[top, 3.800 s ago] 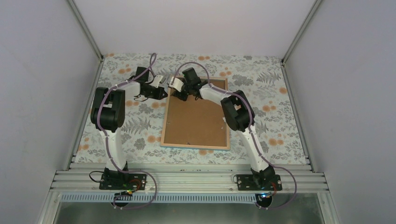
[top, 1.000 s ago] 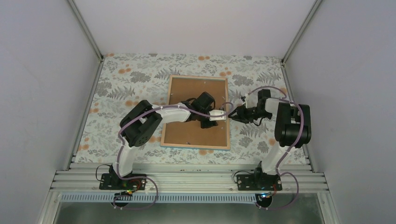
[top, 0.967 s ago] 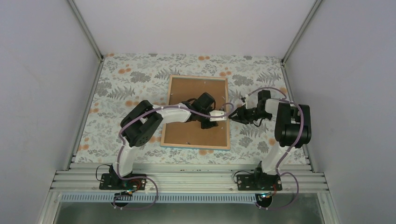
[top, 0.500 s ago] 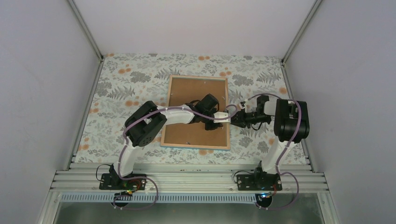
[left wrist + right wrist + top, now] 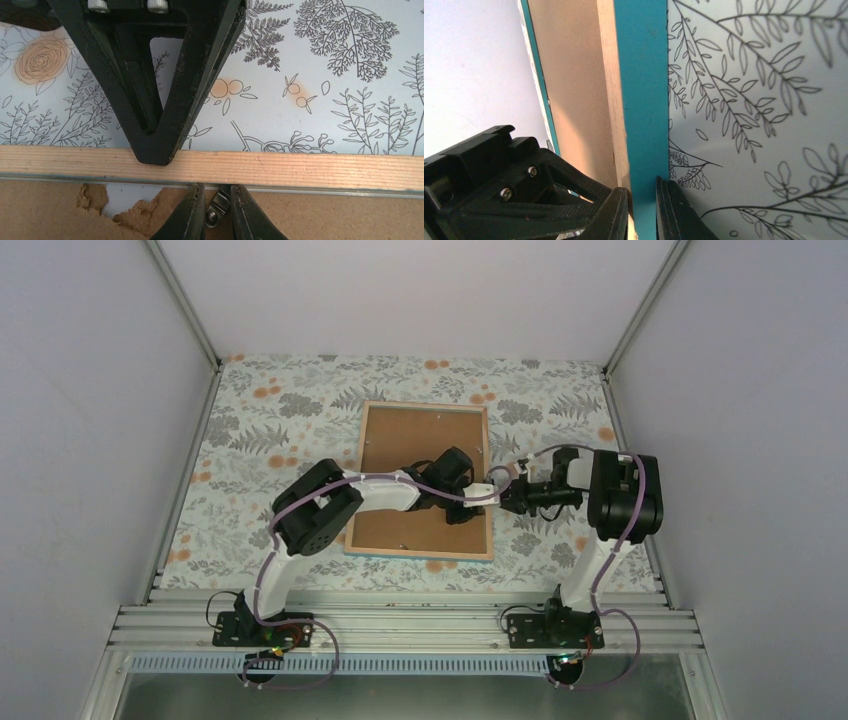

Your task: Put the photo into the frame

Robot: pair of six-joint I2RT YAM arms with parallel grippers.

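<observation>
The frame [image 5: 488, 440] lies face down mid-table, its brown backing board [image 5: 410, 450] up. The photo is hidden. My left gripper [image 5: 485, 496] reaches across the board to the frame's right edge. In the left wrist view my left gripper [image 5: 216, 190] is shut on a small metal tab [image 5: 219, 201] beside the wooden edge [image 5: 300, 170]. My right gripper [image 5: 504, 498] is shut on that same edge from outside. The right wrist view shows my right gripper [image 5: 642, 192] with one finger on the teal front [image 5: 641, 75] and the other on the wooden back.
The backing board has a torn patch [image 5: 100, 197] near the tab, with white showing beneath. The table carries a floral cloth [image 5: 280, 410]. Grey walls close in the left, right and far sides. Only my left arm crosses over the frame's right half.
Both arms left the frame's far left corner for its right edge. In the last second my left gripper slid a little nearer along that edge, and my right gripper moved along with it.
</observation>
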